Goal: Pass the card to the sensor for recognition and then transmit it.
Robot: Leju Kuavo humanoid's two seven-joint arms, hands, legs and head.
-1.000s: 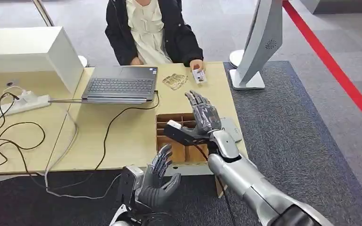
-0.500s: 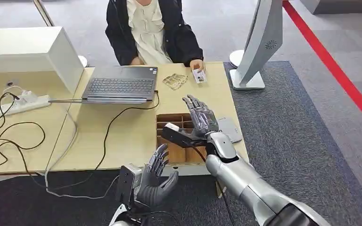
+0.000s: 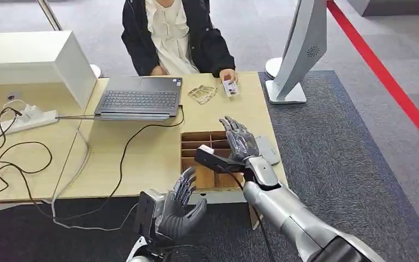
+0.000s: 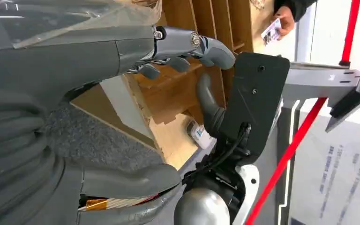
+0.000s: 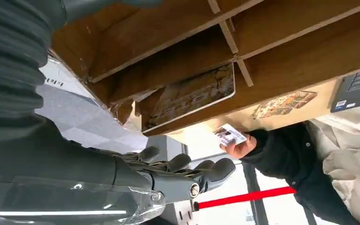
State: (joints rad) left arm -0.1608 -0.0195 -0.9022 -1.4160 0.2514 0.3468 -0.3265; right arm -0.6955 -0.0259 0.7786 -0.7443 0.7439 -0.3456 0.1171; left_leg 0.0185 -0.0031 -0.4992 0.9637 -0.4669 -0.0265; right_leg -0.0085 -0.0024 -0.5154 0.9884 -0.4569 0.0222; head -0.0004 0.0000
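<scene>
The card (image 3: 229,87) is pinched in a person's hand (image 3: 228,75) at the far edge of the wooden table (image 3: 147,147), well apart from both robot hands, so it's not held by the robot at all. Below the right hand (image 3: 240,140) sits a wooden divider box (image 3: 191,143) sunk into the tabletop, and that hand is raised over its right side with fingers spread apart and nothing gripped. A flat grey pad (image 3: 265,149), possibly the sensor though that can't be told for sure, is partly covered by the same hand. The left hand (image 3: 181,204) is kept low by the near table edge, fingers apart and empty as well. Other stuff around: one open laptop (image 3: 139,97) in front of the person, one small pile of gold-patterned cards (image 3: 202,93) just beside the held card, one white power strip (image 3: 26,118) with several black cables trailing across the table, one big white box (image 3: 33,61) on the left, and one white stand (image 3: 297,49) on the grey carpet to the right. A red line (image 3: 393,87) is seen running across the floor. From the right wrist view, one more patterned piece (image 5: 191,95) can be spotted lying in a compartment of the box.
</scene>
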